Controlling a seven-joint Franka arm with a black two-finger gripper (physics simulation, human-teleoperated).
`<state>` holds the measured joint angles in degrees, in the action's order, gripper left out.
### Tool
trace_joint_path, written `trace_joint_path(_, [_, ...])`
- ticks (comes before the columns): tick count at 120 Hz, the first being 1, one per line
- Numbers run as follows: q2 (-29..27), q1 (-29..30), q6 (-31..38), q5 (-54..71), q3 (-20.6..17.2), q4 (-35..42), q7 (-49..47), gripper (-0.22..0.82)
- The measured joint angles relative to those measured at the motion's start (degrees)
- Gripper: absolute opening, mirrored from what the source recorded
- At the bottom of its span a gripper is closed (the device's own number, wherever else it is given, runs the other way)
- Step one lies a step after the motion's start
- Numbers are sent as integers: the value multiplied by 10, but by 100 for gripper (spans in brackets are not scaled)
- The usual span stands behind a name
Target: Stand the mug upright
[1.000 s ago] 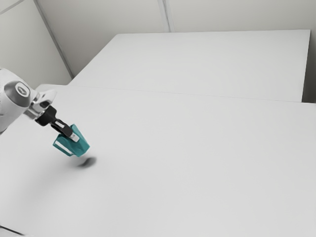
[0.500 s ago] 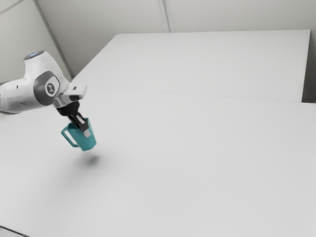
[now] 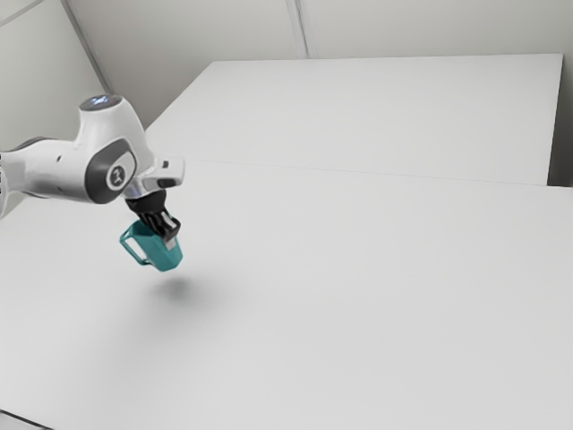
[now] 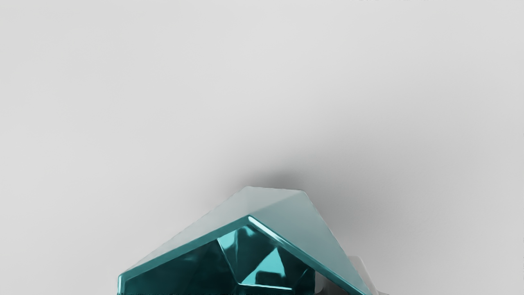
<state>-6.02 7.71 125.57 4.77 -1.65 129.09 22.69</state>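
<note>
While the mug (image 3: pixel 159 254) is held tilted above the table (image 3: pixel 358 296), its wall is clamped by the gripper (image 3: pixel 169 240) | likely light, stiff, slick | best gripped by the wall near its rim, lest it swivel

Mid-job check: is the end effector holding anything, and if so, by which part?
The end effector holds the glossy teal faceted mug by its side wall at the rim, away from the handle, above the white table.
</note>
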Motion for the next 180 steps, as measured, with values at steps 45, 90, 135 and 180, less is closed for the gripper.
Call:
trace_joint_path(45, [-9,-3,35,34,-38,44,-109,-18])
trace_joint_path(90, [0,-3,67,37,-50,77,-188,-18])
trace_joint_path(135, [10,-8,87,34,-53,87,-236,16])
trace_joint_path(180, [-4,-10,64,30,-56,42,-259,53])
